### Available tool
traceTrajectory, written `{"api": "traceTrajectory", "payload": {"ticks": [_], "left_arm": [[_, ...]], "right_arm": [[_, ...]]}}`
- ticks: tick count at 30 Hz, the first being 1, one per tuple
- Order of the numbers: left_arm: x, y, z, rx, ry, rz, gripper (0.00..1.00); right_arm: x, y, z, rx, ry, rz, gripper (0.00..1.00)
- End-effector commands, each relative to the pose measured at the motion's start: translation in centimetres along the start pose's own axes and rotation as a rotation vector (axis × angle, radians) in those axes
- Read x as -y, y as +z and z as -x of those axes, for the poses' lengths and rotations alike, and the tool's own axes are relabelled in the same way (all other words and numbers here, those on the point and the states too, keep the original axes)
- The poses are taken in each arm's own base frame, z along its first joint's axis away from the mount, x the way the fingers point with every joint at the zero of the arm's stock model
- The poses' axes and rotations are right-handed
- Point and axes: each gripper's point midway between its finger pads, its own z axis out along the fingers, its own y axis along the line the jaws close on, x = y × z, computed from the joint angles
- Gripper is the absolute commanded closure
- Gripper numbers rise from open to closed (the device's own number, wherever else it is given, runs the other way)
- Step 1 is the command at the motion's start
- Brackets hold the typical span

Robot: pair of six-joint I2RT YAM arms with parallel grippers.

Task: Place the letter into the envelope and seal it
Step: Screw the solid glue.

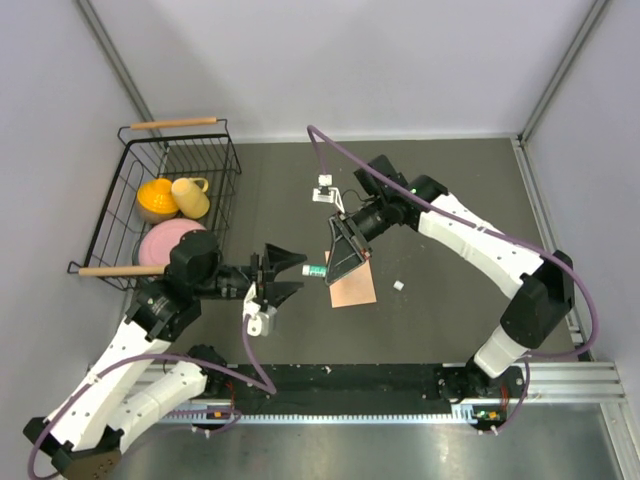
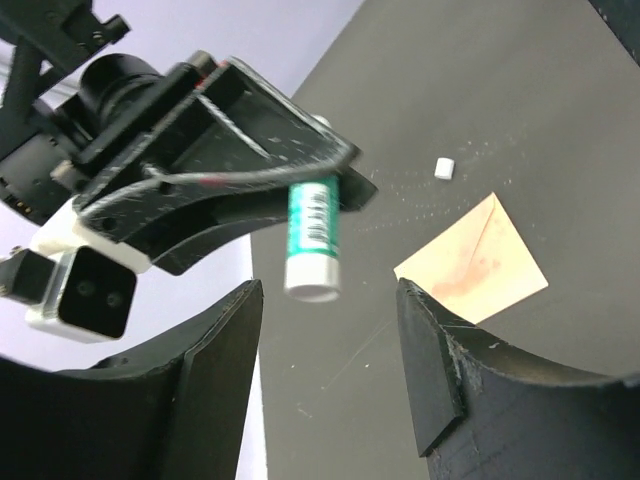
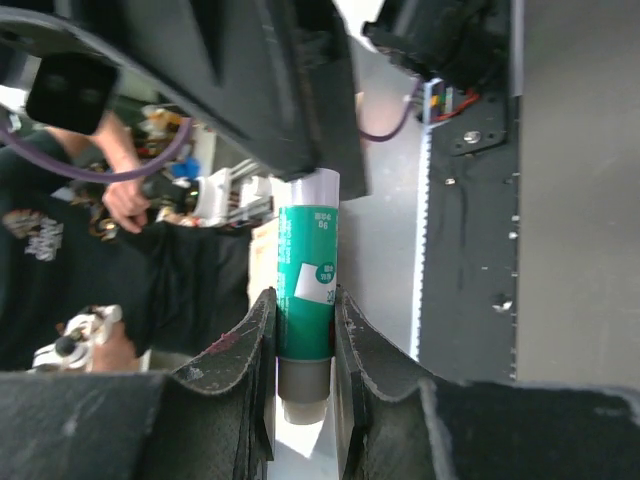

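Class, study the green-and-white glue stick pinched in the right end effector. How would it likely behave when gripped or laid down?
Likely stiff: pinched by the right end effector, the glue stick shows no bend or dent. Its round, smooth tube would probably roll if laid on its side, and might slip in a loose grip.

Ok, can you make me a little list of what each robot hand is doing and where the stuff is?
right gripper: shut on the glue stick
left gripper: open, near the glue stick's end, holding nothing
envelope: flat on the table, nobody touching it
small white bit: on the table, apart from the envelope
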Motion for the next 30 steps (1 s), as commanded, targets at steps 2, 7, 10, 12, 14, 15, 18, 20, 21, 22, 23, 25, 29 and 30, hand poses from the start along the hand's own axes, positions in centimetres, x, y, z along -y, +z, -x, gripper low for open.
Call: {"api": "traceTrajectory", "payload": {"ticks": [2, 7, 10, 12, 14, 15, 18, 20, 21, 22, 23, 25, 29, 30], "left_arm": [[0.6, 0.4, -0.9, -0.050, 0.161, -0.050, 0.41], [-0.2, 0.7, -0.5, -0.045, 0.147, -0.033, 0.50], [-0.4, 0.7, 0.0, -0.028, 0.133, -0.027, 0.61], [-0.4, 0.6, 0.3, -0.021, 0.124, -0.020, 0.55], [-0.8, 0.6, 0.4, -0.028, 0.129, -0.001, 0.45], [-0.8, 0.6, 0.4, -0.032, 0.133, 0.003, 0.43], [-1.3, 0.6, 0.7, -0.039, 0.148, 0.018, 0.44], [-1.4, 0.8, 1.0, -0.039, 0.165, 0.016, 0.46], [-1.5, 0.8, 1.2, -0.036, 0.178, 0.020, 0.48], [-1.3, 1.1, 1.5, -0.025, 0.187, 0.010, 0.51], [-1.4, 1.2, 1.5, -0.035, 0.192, 0.011, 0.53], [-1.3, 1.7, 2.1, -0.023, 0.216, -0.002, 0.58], [-1.0, 1.9, 2.1, -0.043, 0.239, -0.014, 0.88], [-0.9, 1.9, 1.9, -0.053, 0.232, -0.019, 0.91]], "right_arm": [[-3.9, -0.5, 0.5, 0.003, -0.001, 0.166, 1.00], [-4.1, -0.1, 0.0, -0.009, -0.013, 0.159, 1.00], [-3.7, 0.0, 0.0, -0.007, -0.015, 0.132, 1.00], [-3.4, 0.0, 0.0, -0.006, -0.004, 0.122, 1.00], [-3.2, 0.2, 0.0, -0.010, 0.010, 0.123, 1.00], [-3.1, 0.2, 0.0, -0.010, 0.015, 0.121, 1.00], [-2.8, 0.3, 0.0, -0.013, 0.030, 0.121, 1.00], [-2.8, 0.4, -0.1, -0.016, 0.034, 0.121, 1.00], [-2.7, 0.4, -0.1, -0.016, 0.036, 0.121, 1.00], [-2.6, 0.4, -0.1, -0.016, 0.042, 0.120, 1.00], [-2.6, 0.4, -0.1, -0.017, 0.045, 0.120, 1.00], [-2.5, 0.5, -0.1, -0.018, 0.052, 0.118, 1.00], [-2.5, 0.4, -0.1, -0.012, 0.037, 0.097, 1.00], [-2.6, 0.3, 0.1, -0.005, 0.017, 0.088, 1.00]]}}
